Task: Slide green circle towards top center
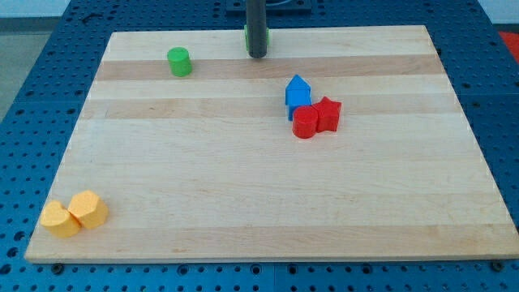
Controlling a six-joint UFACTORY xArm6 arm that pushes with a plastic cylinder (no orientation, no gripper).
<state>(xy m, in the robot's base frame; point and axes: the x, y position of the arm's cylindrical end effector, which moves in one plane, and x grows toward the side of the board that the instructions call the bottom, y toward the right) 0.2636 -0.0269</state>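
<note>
Green circle [179, 62], upright, near board's top-left edge.

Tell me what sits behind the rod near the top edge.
Behind my tip a green block peeks out on both sides of the rod. Only thin strips show; the rod covers the rest, so its shape cannot be told.

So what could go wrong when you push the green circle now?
My tip sits at the top centre, well to the right of the green circle, so I'd have to go round to its left side first. Something green peeks out behind my rod, so the circle might bump it on arrival. The circle is also round and near the board's top edge, so an off-centre push could send it off.
</note>
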